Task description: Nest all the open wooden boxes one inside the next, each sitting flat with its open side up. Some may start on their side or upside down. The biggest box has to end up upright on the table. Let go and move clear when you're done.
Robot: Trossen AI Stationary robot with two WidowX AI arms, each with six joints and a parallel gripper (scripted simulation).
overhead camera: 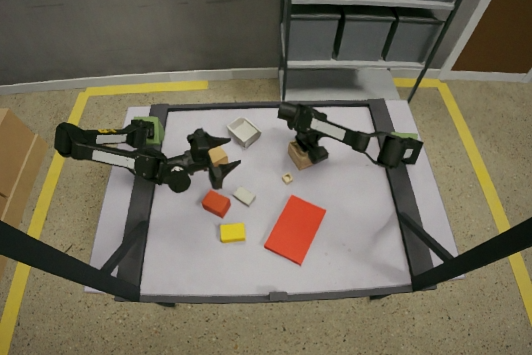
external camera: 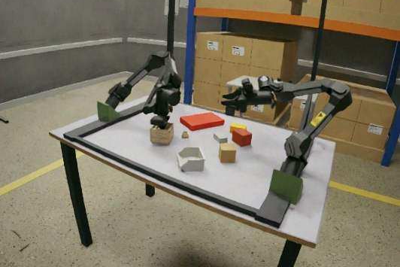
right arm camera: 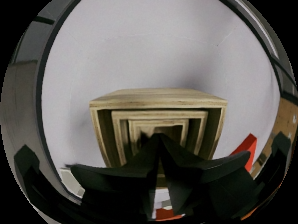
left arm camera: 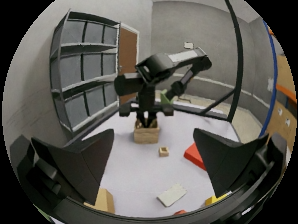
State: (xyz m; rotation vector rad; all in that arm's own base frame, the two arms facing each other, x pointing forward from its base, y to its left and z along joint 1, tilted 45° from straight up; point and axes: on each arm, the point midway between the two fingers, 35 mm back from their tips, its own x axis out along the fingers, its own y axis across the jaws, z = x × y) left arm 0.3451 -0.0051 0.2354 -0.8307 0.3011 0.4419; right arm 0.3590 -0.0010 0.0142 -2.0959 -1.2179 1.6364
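Note:
A tan wooden box (overhead camera: 301,156) stands open side up at the back middle of the table, and in the right wrist view (right arm camera: 158,129) smaller rims show nested inside it. My right gripper (overhead camera: 312,150) points straight down onto it. Its fingers (right arm camera: 160,145) are pressed together over the middle of the opening, with nothing visible between them. A white open box (overhead camera: 244,131) stands upright to its left. A tan cube-like box (overhead camera: 218,156) and a tiny open box (overhead camera: 287,178) sit on the table. My left gripper (overhead camera: 234,151) is wide open and empty, hovering above the tan cube.
A flat red slab (overhead camera: 295,229), a red block (overhead camera: 216,203), a yellow block (overhead camera: 232,232) and a small grey block (overhead camera: 244,196) lie in the front half. A black frame rail (overhead camera: 142,195) runs around the work area.

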